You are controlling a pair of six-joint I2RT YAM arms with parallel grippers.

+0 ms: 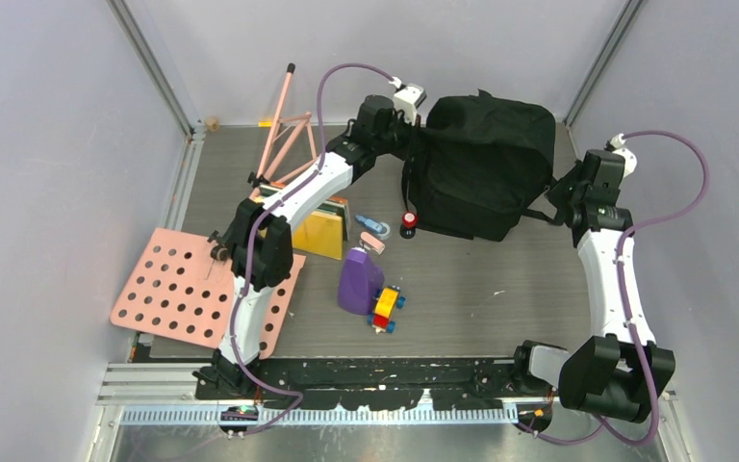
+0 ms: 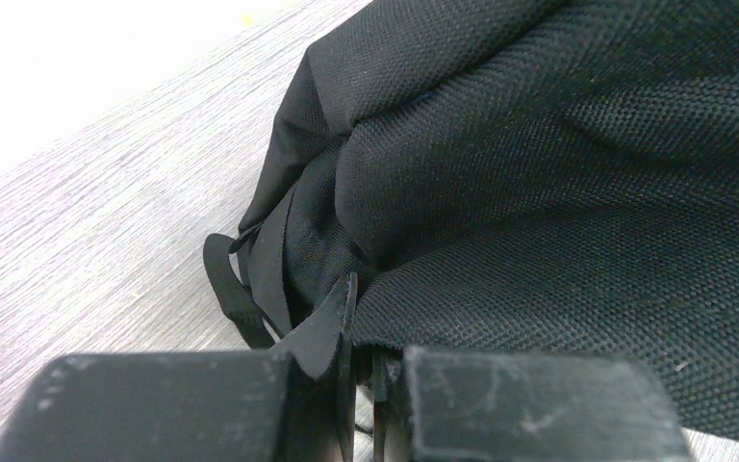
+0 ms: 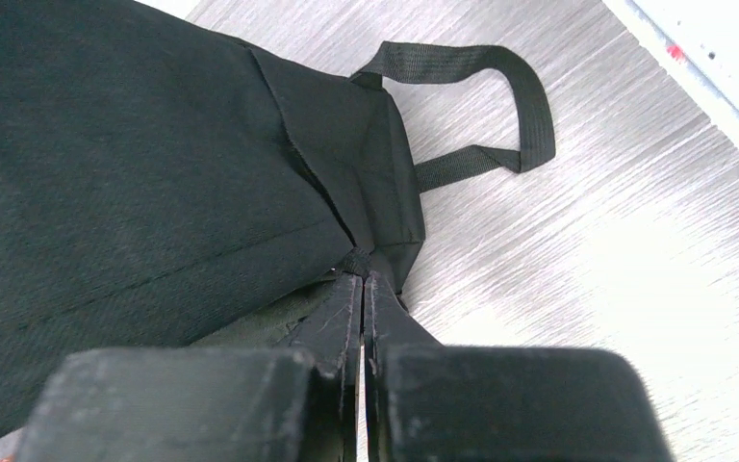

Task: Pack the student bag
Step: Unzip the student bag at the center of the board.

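Jaws of the left end effector (image 2: 364, 371) and right end effector (image 3: 363, 289) are clamped on opposite fabric edges of the student bag (image 1: 486, 164), slumped between them at the far side of the desk (image 1: 500, 279).

Grey wood-grain table (image 1: 500, 308): black student bag (image 1: 486, 164) far middle, red-capped black item (image 1: 409, 223) just beside it, pale blue piece (image 1: 372, 223), purple container (image 1: 358, 281) lying mid-table, block toy (image 1: 386, 308) just beside it, yellow book (image 1: 319, 233), pink rod frame (image 1: 284, 130) far left, pink perforated board (image 1: 178, 289) at left edge.
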